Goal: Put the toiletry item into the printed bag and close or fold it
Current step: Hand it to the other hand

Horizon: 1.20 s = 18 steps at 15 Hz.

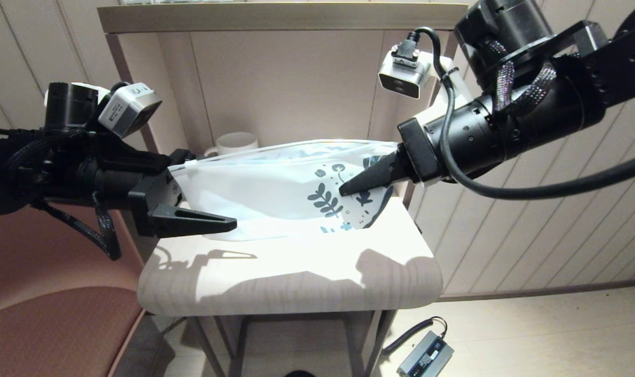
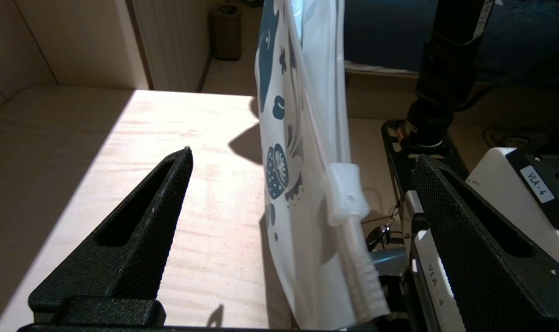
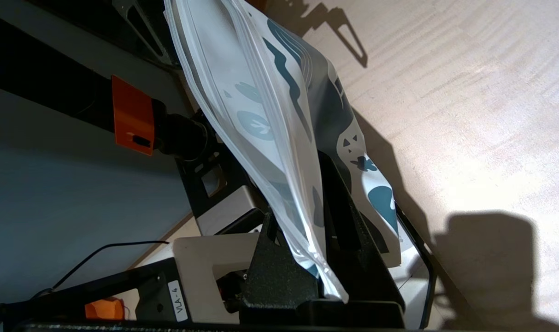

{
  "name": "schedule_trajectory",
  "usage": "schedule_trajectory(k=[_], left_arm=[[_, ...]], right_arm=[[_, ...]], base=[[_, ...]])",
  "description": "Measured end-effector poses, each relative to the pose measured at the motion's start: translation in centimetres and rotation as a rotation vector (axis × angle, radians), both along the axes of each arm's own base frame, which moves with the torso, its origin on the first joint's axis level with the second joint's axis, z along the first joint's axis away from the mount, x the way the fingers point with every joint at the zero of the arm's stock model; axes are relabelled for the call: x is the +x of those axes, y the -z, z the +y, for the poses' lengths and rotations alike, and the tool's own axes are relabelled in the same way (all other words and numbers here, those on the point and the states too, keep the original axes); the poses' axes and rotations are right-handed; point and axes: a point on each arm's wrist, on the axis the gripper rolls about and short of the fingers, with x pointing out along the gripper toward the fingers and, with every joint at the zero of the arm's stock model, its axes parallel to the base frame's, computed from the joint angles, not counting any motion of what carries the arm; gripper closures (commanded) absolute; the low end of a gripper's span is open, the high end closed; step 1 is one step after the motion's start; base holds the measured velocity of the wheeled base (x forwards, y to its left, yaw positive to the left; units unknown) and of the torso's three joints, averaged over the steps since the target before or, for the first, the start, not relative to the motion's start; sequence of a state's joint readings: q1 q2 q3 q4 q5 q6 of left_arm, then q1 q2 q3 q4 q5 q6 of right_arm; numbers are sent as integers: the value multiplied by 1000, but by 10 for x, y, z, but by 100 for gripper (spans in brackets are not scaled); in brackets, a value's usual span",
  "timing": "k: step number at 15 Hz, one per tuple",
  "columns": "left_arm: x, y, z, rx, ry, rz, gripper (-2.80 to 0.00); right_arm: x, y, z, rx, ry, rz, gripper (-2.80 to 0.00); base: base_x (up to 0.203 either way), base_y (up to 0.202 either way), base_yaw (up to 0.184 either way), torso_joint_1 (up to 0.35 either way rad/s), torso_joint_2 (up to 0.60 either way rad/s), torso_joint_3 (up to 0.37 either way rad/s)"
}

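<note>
The printed bag (image 1: 275, 188) hangs stretched above the small table, white with dark teal leaf prints toward its right end. My right gripper (image 1: 344, 191) is shut on that printed end (image 3: 261, 106), the plastic pinched between its fingers (image 3: 279, 272). At the bag's left end my left gripper (image 1: 211, 190) stands open, one finger on each side of the edge without touching it. The left wrist view shows the bag (image 2: 297, 138) and its white zip slider (image 2: 348, 193) in the gap between the spread fingers. The toiletry item is out of view.
A white mug (image 1: 237, 143) stands behind the bag against the back panel. The pale wooden table (image 1: 296, 283) is narrow, with rounded front corners. A reddish seat (image 1: 50, 314) lies at the left, and a small device with a cable (image 1: 424, 356) sits on the floor.
</note>
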<state>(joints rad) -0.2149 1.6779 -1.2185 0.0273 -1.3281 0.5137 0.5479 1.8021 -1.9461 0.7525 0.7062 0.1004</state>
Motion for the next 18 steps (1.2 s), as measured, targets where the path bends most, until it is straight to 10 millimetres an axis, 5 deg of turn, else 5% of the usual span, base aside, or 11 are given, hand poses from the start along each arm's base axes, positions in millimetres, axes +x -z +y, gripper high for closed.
schedule_trajectory(k=[2,3,18], left_arm=[[0,0,1,0,-4,0,-280],[0,0,1,0,-4,-1,0],[1,9,0,2,11,-11,0]], right_arm=[[0,0,0,1,0,-1,0],[0,0,0,1,0,-2,0],[-2,3,3,-14,-18,-2,0]], base=[[0,0,0,0,0,0],[0,0,0,0,0,0],[0,0,0,2,0,0]])
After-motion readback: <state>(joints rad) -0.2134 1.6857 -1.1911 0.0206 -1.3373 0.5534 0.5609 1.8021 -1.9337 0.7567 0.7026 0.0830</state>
